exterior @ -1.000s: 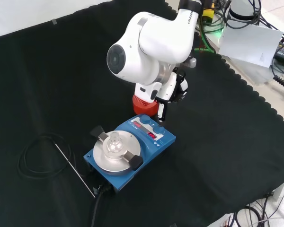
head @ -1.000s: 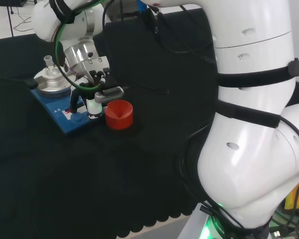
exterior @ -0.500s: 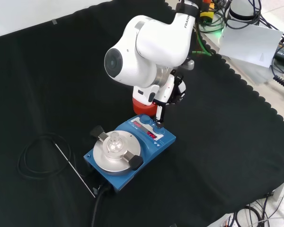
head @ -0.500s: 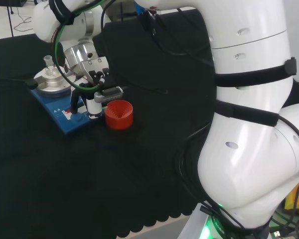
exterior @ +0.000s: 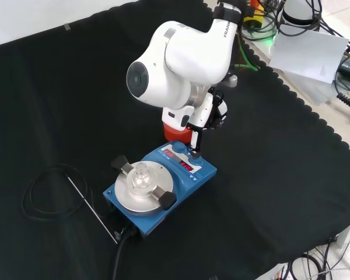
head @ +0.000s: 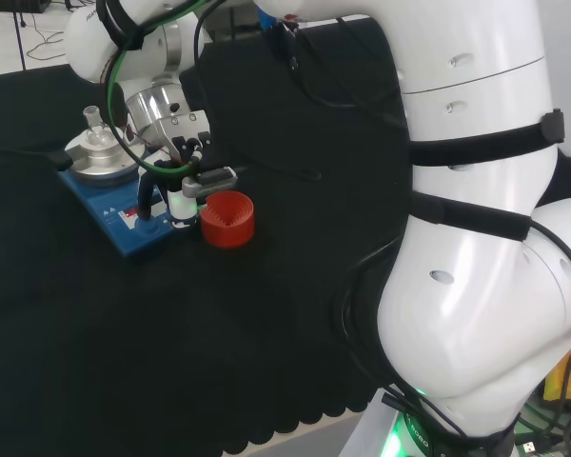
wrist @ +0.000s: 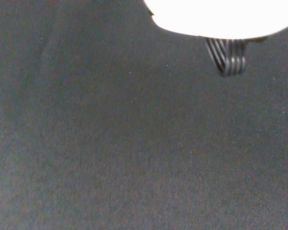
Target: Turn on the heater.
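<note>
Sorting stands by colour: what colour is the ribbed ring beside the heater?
The ribbed ring is red, clearest in the head view.

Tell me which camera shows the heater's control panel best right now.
The front view: the heater faces that camera, its panel with blue knobs in plain sight and a finger of the hand coming down on it. The head view shows the heater from the side, its panel partly behind the hand. The wrist view shows black cloth.

The heater (exterior: 157,189) is a flat blue box with a round silver plate, right under the robot hand (exterior: 196,137).
</note>
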